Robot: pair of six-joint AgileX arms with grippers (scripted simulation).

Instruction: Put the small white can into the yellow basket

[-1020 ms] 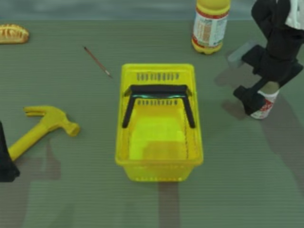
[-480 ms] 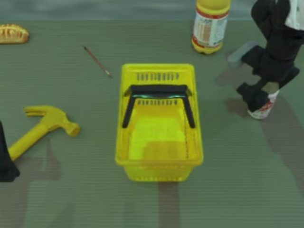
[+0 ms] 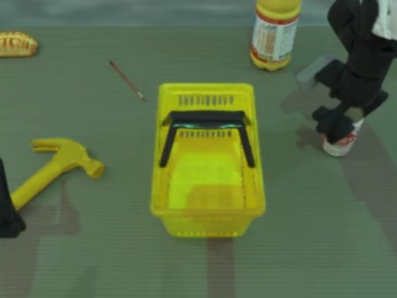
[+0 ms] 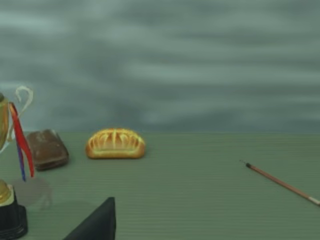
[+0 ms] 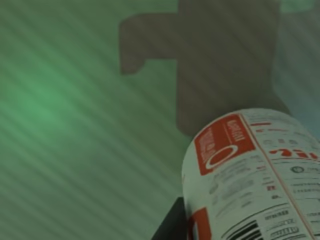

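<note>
The small white can (image 3: 342,144) with its red label stands upright on the table, to the right of the yellow basket (image 3: 208,214). My right gripper (image 3: 339,123) reaches down over the can and is shut on its sides, covering its top. In the right wrist view the can (image 5: 252,175) fills the near corner, and one dark finger (image 5: 172,226) presses against its side. The basket holds nothing, and its black handle (image 3: 206,118) is folded across the far half. My left gripper (image 3: 6,214) stays parked at the table's left edge, open; one finger (image 4: 97,225) shows.
A tall yellow bottle (image 3: 274,31) stands behind the can at the back right. A yellow hammer (image 3: 56,164) lies left of the basket, a thin brush (image 3: 127,81) behind it, a bread loaf (image 3: 17,45) at the back left. A trophy (image 4: 10,200) and brown block (image 4: 47,149) sit beyond the left arm.
The right gripper's fingers have drawn together around the can. The can has shifted slightly left; the basket and the left arm have not moved.
</note>
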